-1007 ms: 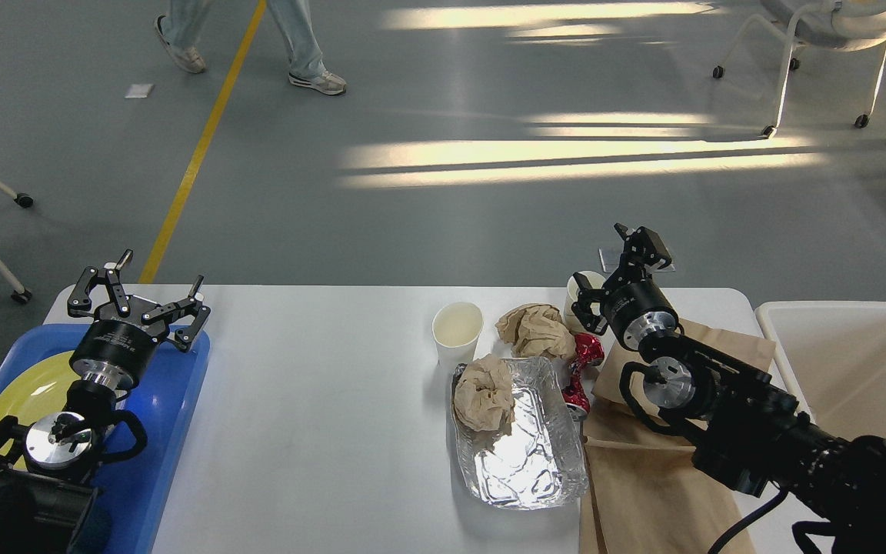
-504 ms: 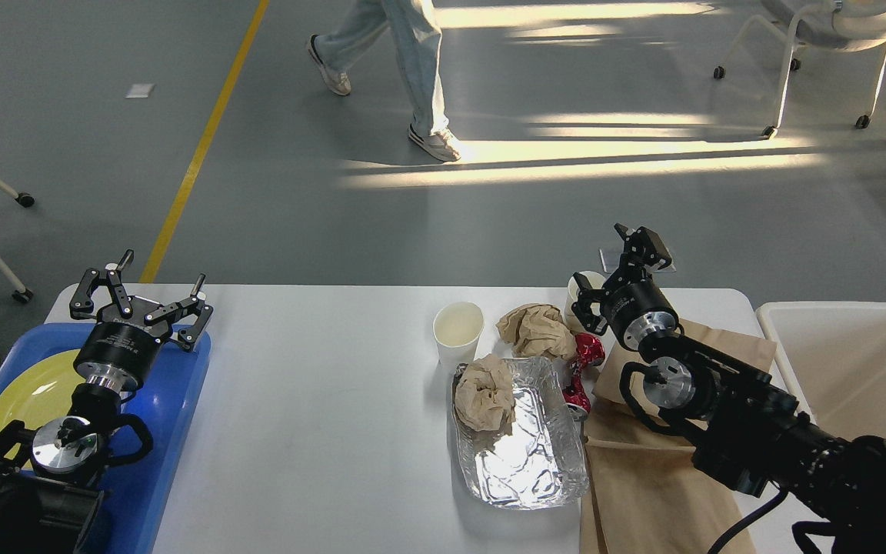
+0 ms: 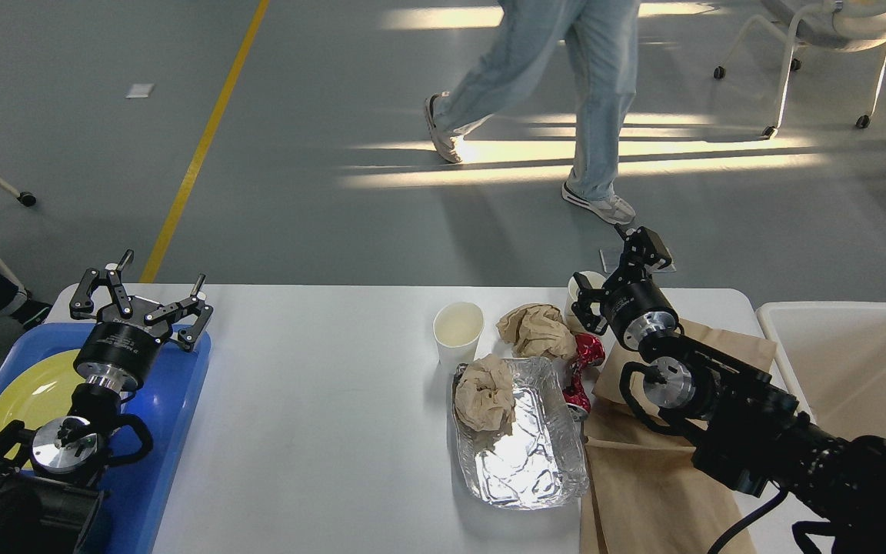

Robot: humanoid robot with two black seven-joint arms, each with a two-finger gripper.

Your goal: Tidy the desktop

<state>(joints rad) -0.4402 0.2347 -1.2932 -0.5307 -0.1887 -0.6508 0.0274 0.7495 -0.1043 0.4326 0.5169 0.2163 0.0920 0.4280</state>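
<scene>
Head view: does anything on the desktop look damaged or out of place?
Yes. A red can lies crushed on the desktop, wedged between the foil tray and the brown paper bag. One crumpled paper wad sits inside the tray; another lies behind it.

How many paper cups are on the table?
2: one white cup stands left of the crumpled paper; another cup is partly hidden behind the right gripper.

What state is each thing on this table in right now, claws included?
Left claw: open, empty, above the blue tray.
Right claw: open, empty.
Paper cup: upright.
Foil tray: holds a crumpled paper wad.
Red can: crushed.
White bin: looks empty.
</scene>
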